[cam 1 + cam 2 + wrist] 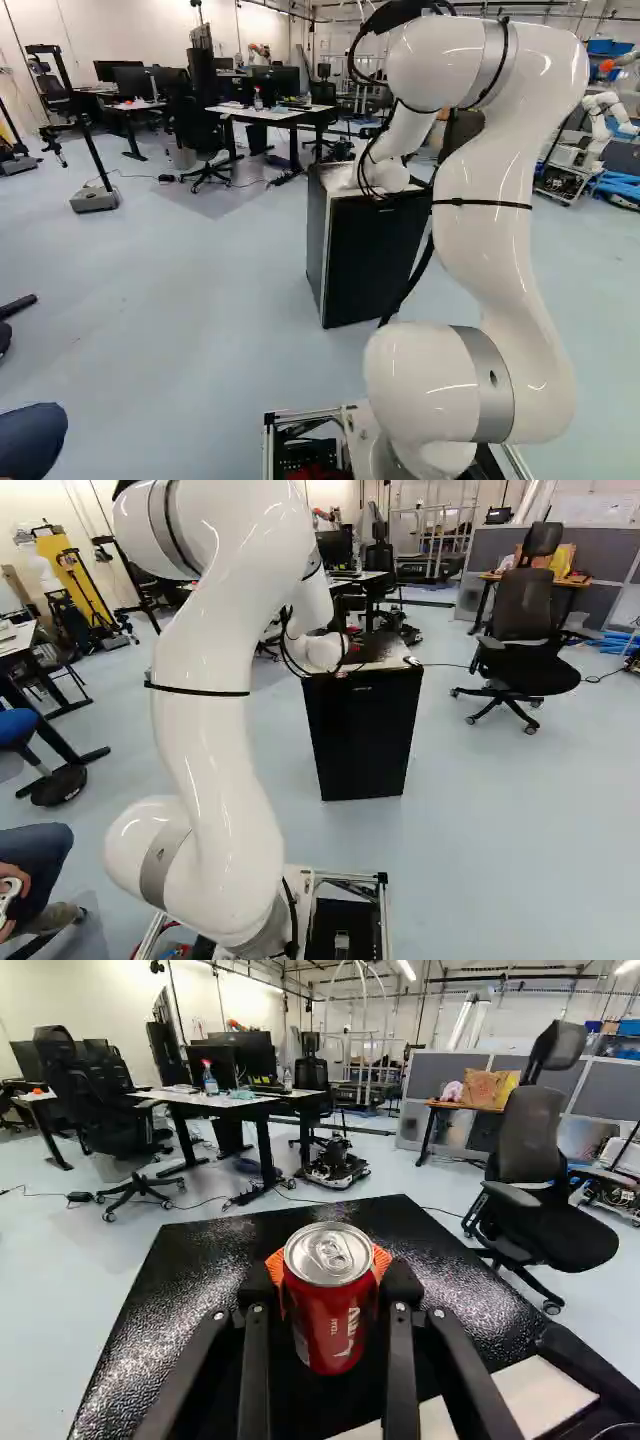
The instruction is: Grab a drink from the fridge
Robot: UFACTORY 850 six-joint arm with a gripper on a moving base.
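My gripper (358, 652) is a small dark shape over the top of the black fridge (362, 735) in the right base view, its fingertips not clear there. In the wrist view, the gripper (331, 1285) is shut on a red drink can (333, 1325), an orange pad at either side. The can is upright, its silver lid and tab facing up. Beneath and beyond it spreads the fridge's glossy black top (215, 1260); whether the can's base touches it, I cannot tell. The fridge's front looks closed.
Beyond the fridge stand a desk (235, 1100) with monitors and a small wheeled machine (335, 1163) on the floor. An office chair (525, 650) is at the right of the right base view. Another robot (603, 115) stands at the far right of the left base view.
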